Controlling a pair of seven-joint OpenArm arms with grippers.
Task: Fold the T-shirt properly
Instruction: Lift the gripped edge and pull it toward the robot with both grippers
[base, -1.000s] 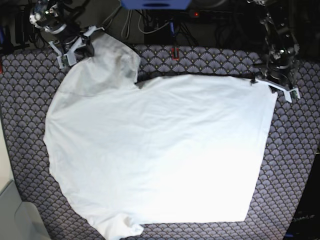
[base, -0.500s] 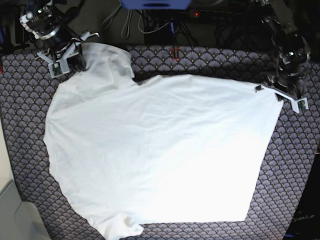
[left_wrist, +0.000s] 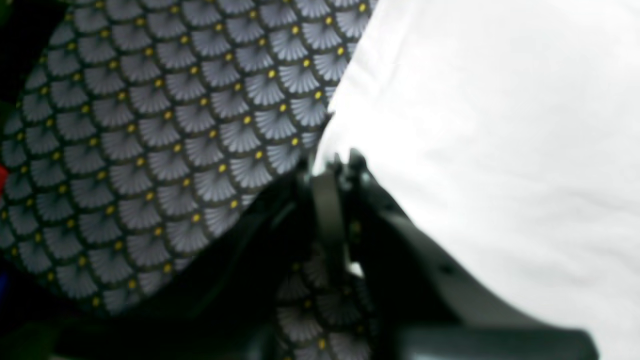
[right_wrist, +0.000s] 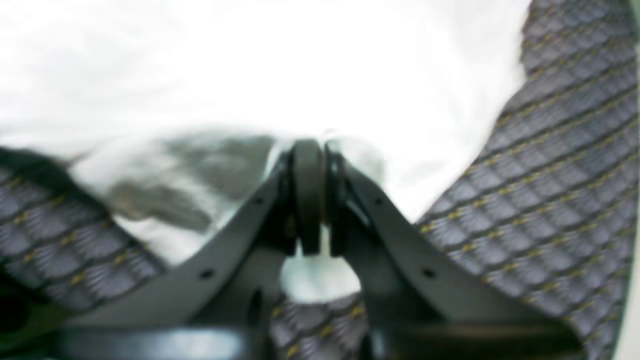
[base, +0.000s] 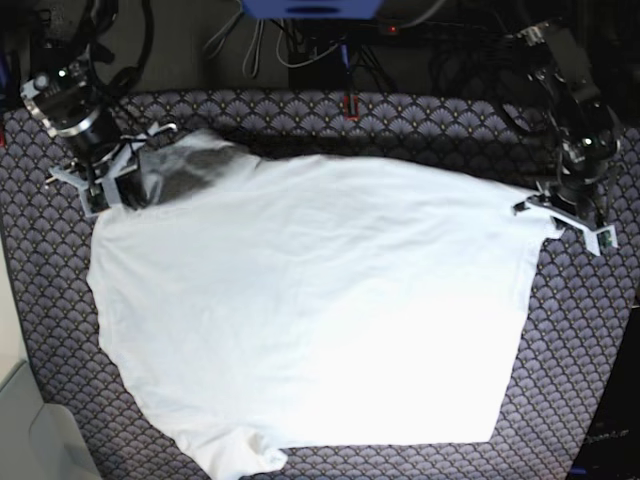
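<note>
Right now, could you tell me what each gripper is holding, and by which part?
Both hold the T-shirt. The left gripper is shut on an edge corner; the right gripper is shut on a bunched corner of cloth at the opposite end.

No text, label or number is readable — none anywhere.

Both arms are black, built of chunky jointed segments with loose black cables trailing off them. The right arm (base: 68, 92) carries a pale silver-grey band round its wrist. Each ends in a gripper with light grey fingers: the right gripper (base: 108, 185) and the left gripper (base: 560, 215). Seen from the wrist cameras, the fingers (right_wrist: 400, 240) are dark, tapering plates with small round screw holes.
</note>
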